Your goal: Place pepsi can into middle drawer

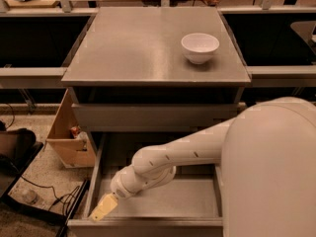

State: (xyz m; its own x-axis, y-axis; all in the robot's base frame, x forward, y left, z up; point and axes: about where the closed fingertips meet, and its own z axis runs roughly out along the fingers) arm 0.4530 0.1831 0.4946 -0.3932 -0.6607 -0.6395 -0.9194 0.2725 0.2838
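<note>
The middle drawer (182,197) is pulled open at the bottom of the grey cabinet, and the part of its floor that shows is bare. My gripper (103,210) is low inside it, at the front left corner, close to the left wall and the front rim. My white arm (197,147) reaches down into the drawer from the right and covers part of its right side. The pepsi can is not visible in this view.
A white bowl (200,47) stands on the cabinet top (138,48), toward the right front. The upper drawer front (153,116) is shut. An open cardboard box (69,142) sits on the floor just left of the cabinet, with cables (44,191) on the floor nearby.
</note>
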